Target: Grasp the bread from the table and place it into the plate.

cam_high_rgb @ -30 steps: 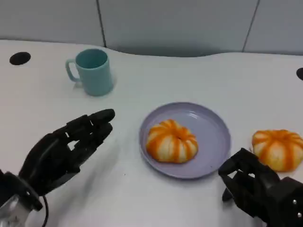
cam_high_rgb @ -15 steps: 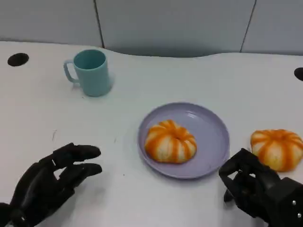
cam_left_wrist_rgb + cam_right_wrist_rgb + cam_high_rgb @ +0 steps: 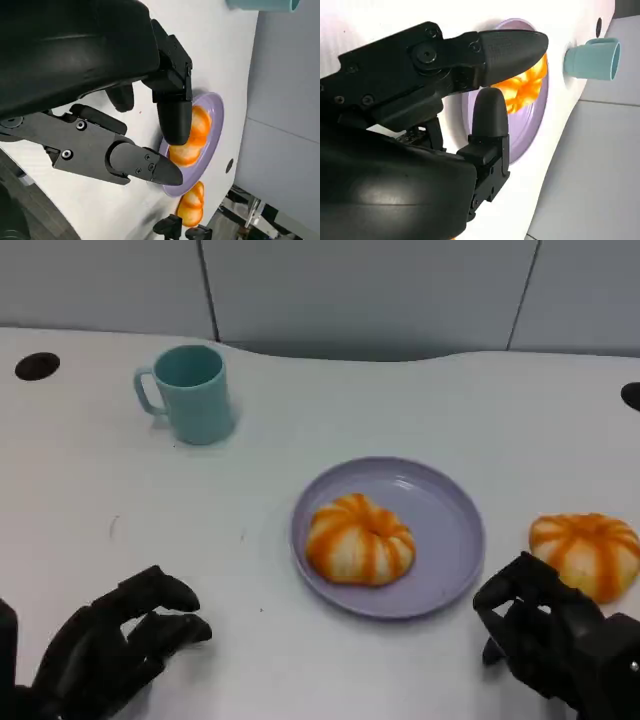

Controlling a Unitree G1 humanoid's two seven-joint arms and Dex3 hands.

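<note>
Sitting on plate (image 3: 455, 540): round bread (image 3: 360, 539), orange-and-cream striped, ridged.

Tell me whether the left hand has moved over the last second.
Yes. The left hand has pulled back toward the robot, away from the teal mug and plate.

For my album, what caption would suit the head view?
One bread sits in the purple plate; another waits beside the right hand.
</note>
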